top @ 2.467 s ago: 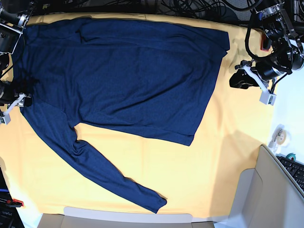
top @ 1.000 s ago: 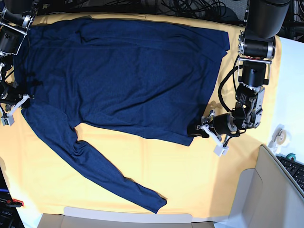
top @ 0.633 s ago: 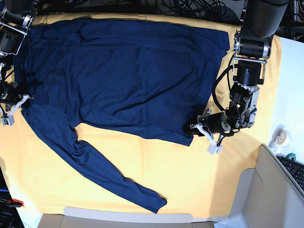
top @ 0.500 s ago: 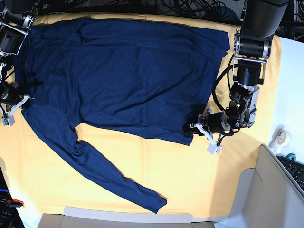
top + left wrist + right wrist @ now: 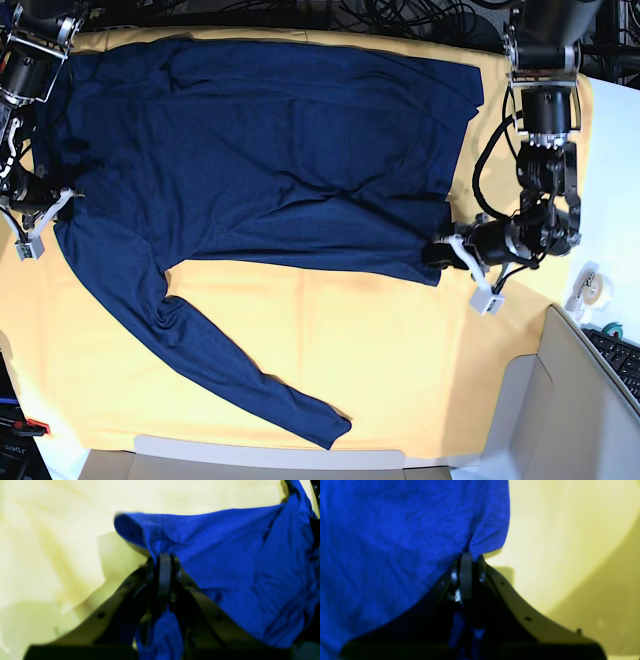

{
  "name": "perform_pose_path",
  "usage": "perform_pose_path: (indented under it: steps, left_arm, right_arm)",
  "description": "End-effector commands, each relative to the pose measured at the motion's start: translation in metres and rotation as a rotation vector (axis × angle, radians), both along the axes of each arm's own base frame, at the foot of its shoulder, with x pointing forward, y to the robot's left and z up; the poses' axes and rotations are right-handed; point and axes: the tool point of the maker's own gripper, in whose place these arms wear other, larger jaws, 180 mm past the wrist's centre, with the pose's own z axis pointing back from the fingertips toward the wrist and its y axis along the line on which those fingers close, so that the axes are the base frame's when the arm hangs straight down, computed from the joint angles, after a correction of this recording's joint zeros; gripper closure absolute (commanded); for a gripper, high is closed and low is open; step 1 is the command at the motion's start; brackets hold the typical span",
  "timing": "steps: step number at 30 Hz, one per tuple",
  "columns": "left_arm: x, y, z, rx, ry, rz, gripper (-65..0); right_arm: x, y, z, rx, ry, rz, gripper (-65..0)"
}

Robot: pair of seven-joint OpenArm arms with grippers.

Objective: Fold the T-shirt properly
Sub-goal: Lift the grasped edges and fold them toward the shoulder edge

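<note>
We see the T-shirt [image 5: 260, 150] spread over most of the yellow cloth [image 5: 400, 360], so the far half of the bench is covered. Bare cloth lies open along the near side, cut only by the long sleeve [image 5: 230, 370] running diagonally toward the near edge. The left tool [image 5: 445, 252] sits pinched on the hem corner, the right tool [image 5: 45, 205] on the opposite edge. A grey box wall [image 5: 560, 400] and a tape roll [image 5: 590, 285] crowd the near corner by the left arm.

I can read no text, label, brand, number or sign in any of my views, near or far.
</note>
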Motion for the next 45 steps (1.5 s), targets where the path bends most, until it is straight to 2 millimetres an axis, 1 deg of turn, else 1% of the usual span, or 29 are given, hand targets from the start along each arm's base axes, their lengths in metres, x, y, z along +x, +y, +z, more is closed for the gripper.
perform_pose_path:
  steps: [1,2,4,9,12,14,16,20,22,24,29,31,33,35,36,37,39,42,43,45]
  left_arm:
    - [0.004,0.010,0.019,0.009,-0.055,0.012,-0.4]
    - [-0.002,0.014,0.023,0.017,-0.066,0.016,-0.3]
    - [-0.017,0.021,0.027,0.041,-0.079,0.021,-0.3]
    - [-0.046,0.031,0.047,0.107,-0.138,0.026,-0.3]
    - [-0.062,0.032,0.055,0.142,-0.161,0.018,-0.3]
    - [-0.074,0.031,0.055,0.159,-0.161,0.010,-0.2]
    - [-0.086,0.029,0.050,0.170,-0.145,-0.001,-0.2]
    - [-0.112,0.025,0.037,0.180,-0.098,-0.019,-0.2]
    - [-0.122,0.025,0.028,0.183,-0.069,-0.020,-0.2]
    - [-0.127,0.026,0.023,0.181,-0.051,-0.019,-0.2]
    - [-0.129,0.026,0.021,0.183,-0.043,-0.022,-0.6]
    - [-0.129,0.025,0.020,0.186,-0.035,-0.030,-3.3]
    - [-0.129,0.024,0.020,0.186,-0.035,-0.031,-9.1]
    - [-0.129,0.024,0.020,0.186,-0.035,-0.031,-16.6]
    - [-0.129,0.025,0.020,0.187,-0.036,-0.029,-18.8]
    - [-0.130,0.026,0.020,0.187,-0.035,-0.027,-19.7]
    - [-0.129,0.026,0.020,0.187,-0.034,-0.024,-19.7]
    - [-0.129,0.026,0.020,0.187,-0.034,-0.024,-19.7]
    - [-0.130,0.026,0.020,0.187,-0.033,-0.025,-19.7]
    - [-0.130,0.026,0.020,0.187,-0.033,-0.025,-19.7]
  right_arm:
    - [0.008,-0.008,0.020,-0.034,-0.049,0.016,0.0]
    - [0.005,-0.006,0.021,-0.046,-0.051,0.026,0.0]
    - [-0.004,-0.010,0.022,-0.065,-0.052,0.024,0.0]
    - [-0.026,-0.037,0.030,-0.077,-0.076,-0.068,0.0]
    - [-0.036,-0.046,0.032,-0.089,-0.076,-0.092,0.0]
    - [-0.042,-0.046,0.032,-0.103,-0.070,-0.086,0.0]
    - [-0.046,-0.045,0.031,-0.113,-0.063,-0.077,0.0]
    - [-0.051,-0.042,0.026,-0.107,-0.052,-0.075,0.0]
    - [-0.051,-0.041,0.025,-0.104,-0.051,-0.076,0.0]
    - [-0.051,-0.041,0.024,-0.103,-0.049,-0.077,0.0]
    - [-0.051,-0.041,0.024,-0.102,-0.047,-0.077,0.0]
    - [-0.051,-0.041,0.024,-0.102,-0.046,-0.075,0.0]
    - [-0.051,-0.041,0.024,-0.102,-0.046,-0.075,-0.7]
    - [-0.052,-0.040,0.022,-0.098,-0.045,-0.076,-6.4]
    - [-0.052,-0.038,0.021,-0.092,-0.045,-0.077,-9.7]
    - [-0.052,-0.036,0.019,-0.087,-0.044,-0.077,-13.8]
    - [-0.052,-0.036,0.019,-0.087,-0.044,-0.077,-21.7]
    - [-0.052,-0.035,0.020,-0.086,-0.048,-0.078,-30.5]
    - [-0.052,-0.035,0.020,-0.086,-0.048,-0.078,-32.3]
    - [-0.049,-0.035,0.022,-0.086,-0.056,-0.078,-33.9]
